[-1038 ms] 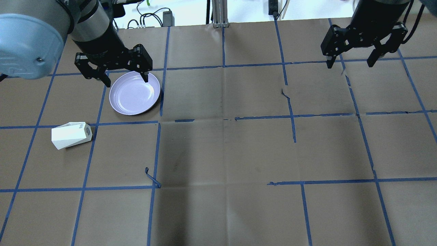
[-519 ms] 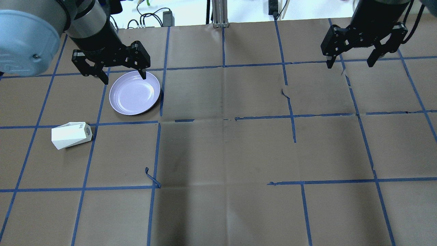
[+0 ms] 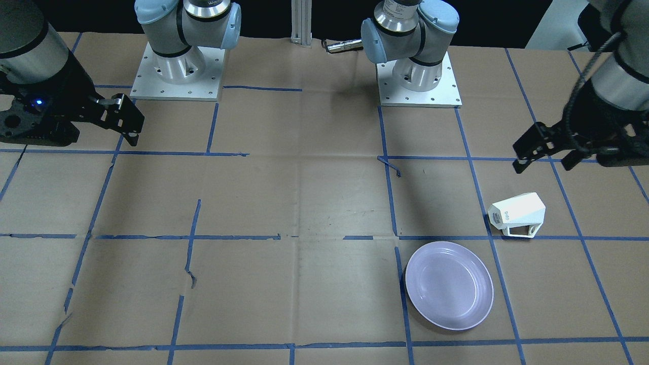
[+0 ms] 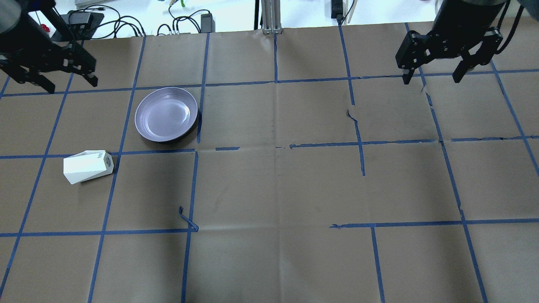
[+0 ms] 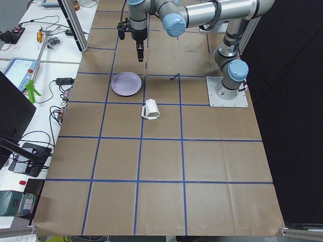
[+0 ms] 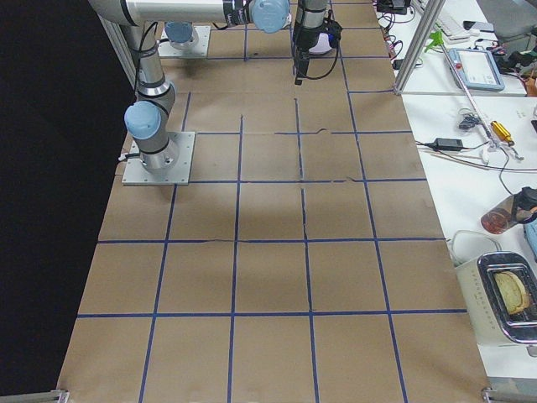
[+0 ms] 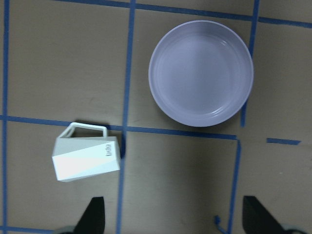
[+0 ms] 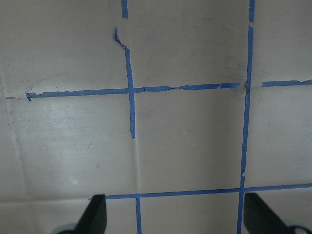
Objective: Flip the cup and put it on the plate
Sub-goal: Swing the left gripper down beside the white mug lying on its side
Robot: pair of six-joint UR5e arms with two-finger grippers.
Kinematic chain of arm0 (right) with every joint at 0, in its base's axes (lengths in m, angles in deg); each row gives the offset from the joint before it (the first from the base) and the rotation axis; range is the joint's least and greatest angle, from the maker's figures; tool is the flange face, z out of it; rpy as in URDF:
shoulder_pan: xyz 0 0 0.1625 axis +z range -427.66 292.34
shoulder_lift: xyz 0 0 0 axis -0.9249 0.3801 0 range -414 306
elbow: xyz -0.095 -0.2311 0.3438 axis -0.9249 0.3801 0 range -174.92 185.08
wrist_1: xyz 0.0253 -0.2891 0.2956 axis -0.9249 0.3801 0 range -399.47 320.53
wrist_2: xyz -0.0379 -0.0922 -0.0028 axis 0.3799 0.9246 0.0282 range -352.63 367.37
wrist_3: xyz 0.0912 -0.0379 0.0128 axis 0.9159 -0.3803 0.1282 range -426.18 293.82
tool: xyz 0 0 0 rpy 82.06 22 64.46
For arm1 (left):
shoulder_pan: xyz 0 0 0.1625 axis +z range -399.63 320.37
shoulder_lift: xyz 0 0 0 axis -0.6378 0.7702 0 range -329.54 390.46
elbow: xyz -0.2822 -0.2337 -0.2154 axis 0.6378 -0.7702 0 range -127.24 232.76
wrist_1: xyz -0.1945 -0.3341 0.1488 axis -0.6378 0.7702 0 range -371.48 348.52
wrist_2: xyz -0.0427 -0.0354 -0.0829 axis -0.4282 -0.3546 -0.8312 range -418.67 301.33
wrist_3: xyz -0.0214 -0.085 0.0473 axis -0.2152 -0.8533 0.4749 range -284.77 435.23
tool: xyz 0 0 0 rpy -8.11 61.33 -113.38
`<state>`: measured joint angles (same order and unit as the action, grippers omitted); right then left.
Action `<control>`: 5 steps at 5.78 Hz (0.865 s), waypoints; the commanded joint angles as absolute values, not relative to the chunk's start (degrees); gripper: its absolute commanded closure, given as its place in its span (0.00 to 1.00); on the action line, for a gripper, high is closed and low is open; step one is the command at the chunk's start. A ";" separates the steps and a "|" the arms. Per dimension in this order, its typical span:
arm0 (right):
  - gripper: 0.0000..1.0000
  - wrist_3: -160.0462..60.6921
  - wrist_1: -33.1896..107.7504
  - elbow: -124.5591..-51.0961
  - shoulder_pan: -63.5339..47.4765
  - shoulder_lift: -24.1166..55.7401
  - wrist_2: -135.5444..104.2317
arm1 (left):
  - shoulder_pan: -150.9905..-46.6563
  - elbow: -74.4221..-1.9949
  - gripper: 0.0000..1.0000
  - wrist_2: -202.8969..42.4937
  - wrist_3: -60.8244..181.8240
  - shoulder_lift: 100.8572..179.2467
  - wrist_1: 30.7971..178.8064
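We see the cup (image 4: pixel 87 166) lying on its side at the left of the overhead frame, its lettered base pointing right. It sits apart from the plate (image 4: pixel 166 114), which is above it and to its right. The left gripper (image 4: pixel 72 85) hangs in the upper left corner, jaws spread and empty. The right gripper (image 4: pixel 430 79), upper right, is likewise spread wide over the taped brown table (image 4: pixel 278 189).
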<state>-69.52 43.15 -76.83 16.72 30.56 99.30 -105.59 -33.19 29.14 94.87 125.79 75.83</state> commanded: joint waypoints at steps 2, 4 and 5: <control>0.00 -69.52 43.15 -76.83 16.71 30.55 99.30 | -88.87 -33.20 0.01 29.05 115.89 127.57 76.41; 0.00 -69.52 43.15 -76.83 16.71 30.55 99.30 | -82.75 -33.28 0.01 16.74 123.01 132.46 80.86; 0.00 -69.52 43.15 -76.83 16.71 30.55 99.30 | -79.21 -33.20 0.01 11.26 126.87 136.76 83.24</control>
